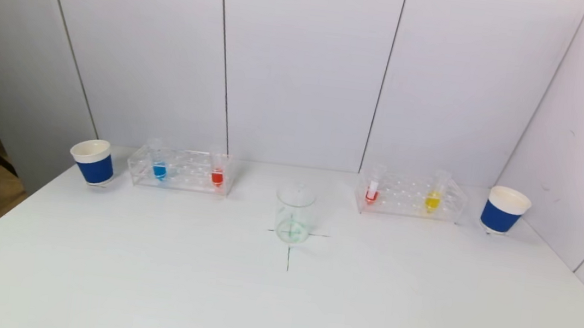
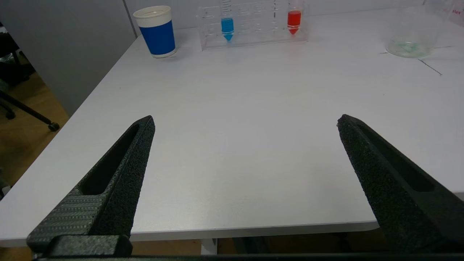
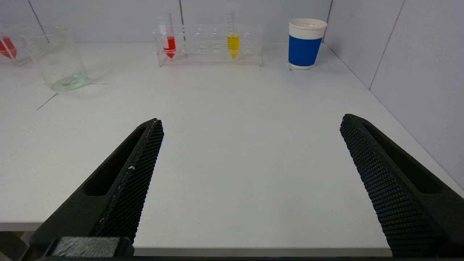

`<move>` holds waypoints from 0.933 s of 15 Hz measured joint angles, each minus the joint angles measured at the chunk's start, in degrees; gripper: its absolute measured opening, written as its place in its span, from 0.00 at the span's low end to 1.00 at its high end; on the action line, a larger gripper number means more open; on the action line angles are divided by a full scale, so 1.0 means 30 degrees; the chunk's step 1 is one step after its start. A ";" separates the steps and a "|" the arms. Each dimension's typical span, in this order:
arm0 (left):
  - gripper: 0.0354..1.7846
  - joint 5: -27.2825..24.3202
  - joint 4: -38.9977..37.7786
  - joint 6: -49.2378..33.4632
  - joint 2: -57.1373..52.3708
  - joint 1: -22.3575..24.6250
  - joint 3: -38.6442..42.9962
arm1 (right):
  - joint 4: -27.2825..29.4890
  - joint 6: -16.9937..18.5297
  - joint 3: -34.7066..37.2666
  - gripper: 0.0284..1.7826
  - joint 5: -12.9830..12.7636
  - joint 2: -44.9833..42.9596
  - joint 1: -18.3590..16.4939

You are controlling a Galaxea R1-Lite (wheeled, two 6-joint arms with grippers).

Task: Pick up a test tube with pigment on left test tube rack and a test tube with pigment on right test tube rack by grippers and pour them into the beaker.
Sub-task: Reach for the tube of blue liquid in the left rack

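A clear glass beaker [image 1: 294, 214] stands upright at the middle of the white surface [image 1: 276, 305], on a thin cross of dark lines, with only a faint greenish film at its bottom. To the robot's left, at the far edge, a clear left test tube rack [image 1: 180, 169] holds a tube of blue pigment [image 1: 159, 170] near its outer end and a tube of red pigment [image 1: 217, 176] at the end nearer the beaker, both upright. To the right, the right test tube rack [image 1: 412, 197] holds a red tube [image 1: 372, 192] at its inner end and a yellow tube [image 1: 433, 200] toward its outer end, also upright. A blue paper cup [image 1: 92, 161] with a white rim stands just beside the outer end of the left rack, and a second blue cup [image 1: 504, 210] beside the outer end of the right rack; what they contain cannot be seen. The left gripper [image 2: 246, 123] hangs at the near edge of the surface, jaws spread wide with nothing between them, well apart from the racks. The right gripper [image 3: 250, 123] is likewise at the near edge, spread wide and holding nothing. Pale grey panels wall the back and right side; at the left a wooden floor and a dark stand leg show.
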 joint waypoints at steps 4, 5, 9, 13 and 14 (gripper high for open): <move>0.99 0.0024 0.0049 0.0012 0.0000 0.0000 0.0000 | 0.0000 0.0000 0.0000 0.99 -0.0008 0.0000 0.0000; 0.99 -0.0008 0.0028 0.0049 0.0000 0.0000 0.0000 | 0.0000 0.0000 0.0000 0.99 0.0000 0.0000 0.0000; 0.99 -0.0089 0.0016 0.0114 0.0000 0.0000 0.0000 | 0.0000 0.0000 0.0000 0.99 -0.0008 0.0000 0.0000; 0.99 -0.0199 0.0085 0.0252 0.0000 0.0000 0.0000 | 0.0008 0.0008 0.0000 0.99 -0.0008 0.0000 0.0000; 0.99 -0.0301 0.0102 0.0268 0.0000 0.0000 0.0000 | 0.0000 0.0000 0.0000 0.99 -0.0008 0.0000 0.0000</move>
